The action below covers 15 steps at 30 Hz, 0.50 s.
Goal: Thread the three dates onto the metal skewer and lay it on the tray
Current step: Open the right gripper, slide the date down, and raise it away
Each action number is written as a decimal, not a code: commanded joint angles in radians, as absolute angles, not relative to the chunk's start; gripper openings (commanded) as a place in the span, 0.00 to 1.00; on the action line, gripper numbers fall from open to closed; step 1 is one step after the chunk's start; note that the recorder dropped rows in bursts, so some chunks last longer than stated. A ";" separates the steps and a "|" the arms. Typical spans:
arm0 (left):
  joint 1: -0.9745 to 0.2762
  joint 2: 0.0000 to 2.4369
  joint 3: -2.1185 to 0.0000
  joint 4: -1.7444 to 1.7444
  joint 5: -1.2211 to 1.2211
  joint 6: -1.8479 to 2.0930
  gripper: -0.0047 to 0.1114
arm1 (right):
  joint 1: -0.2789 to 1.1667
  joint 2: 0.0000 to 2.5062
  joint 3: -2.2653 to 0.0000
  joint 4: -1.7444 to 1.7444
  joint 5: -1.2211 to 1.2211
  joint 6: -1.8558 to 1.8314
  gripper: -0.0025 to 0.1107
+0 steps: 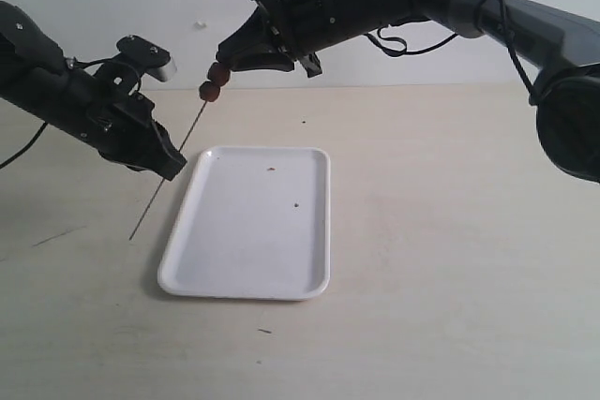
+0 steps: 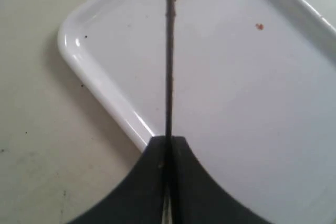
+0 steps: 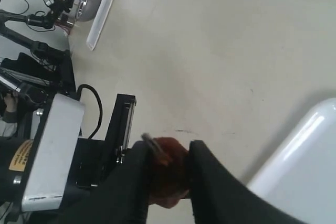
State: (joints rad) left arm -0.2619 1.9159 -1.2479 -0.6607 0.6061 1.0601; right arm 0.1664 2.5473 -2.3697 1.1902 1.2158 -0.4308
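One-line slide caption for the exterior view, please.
Left tool holds thin metal skewer tilted beside white rectangular tray; right tool grips reddish-brown dates at its upper end.

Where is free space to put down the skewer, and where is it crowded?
The tray is bare except for small specks. Table right of it and in front is bare. Crowded above the tray's far left corner: both end effectors, skewer, dates.

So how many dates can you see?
2 for sure, stacked at the top of the metal skewer: lower date, upper date pinched by the right gripper. A third may be hidden.
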 commanded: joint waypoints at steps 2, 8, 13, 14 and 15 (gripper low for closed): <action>-0.268 1.913 -1.256 -0.692 0.588 1.069 0.04 | 0.190 2.546 -2.369 1.143 1.221 -0.444 0.24; -0.268 1.913 -1.256 -0.692 0.586 1.069 0.04 | 0.192 2.546 -2.369 1.129 1.221 -0.452 0.38; -0.268 1.913 -1.256 -0.692 0.589 1.069 0.04 | 0.192 2.546 -2.369 1.119 1.221 -0.493 0.61; -0.268 1.913 -1.256 -0.692 0.595 1.069 0.04 | 0.192 2.546 -2.369 1.119 1.221 -0.509 0.61; -0.268 1.913 -1.256 -0.692 0.597 1.069 0.04 | 0.192 2.546 -2.369 1.119 1.221 -0.514 0.61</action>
State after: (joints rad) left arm -0.2619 1.9159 -1.2479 -0.6755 0.5977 1.0658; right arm 0.1880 2.5473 -2.3697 1.1170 1.2171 -0.4714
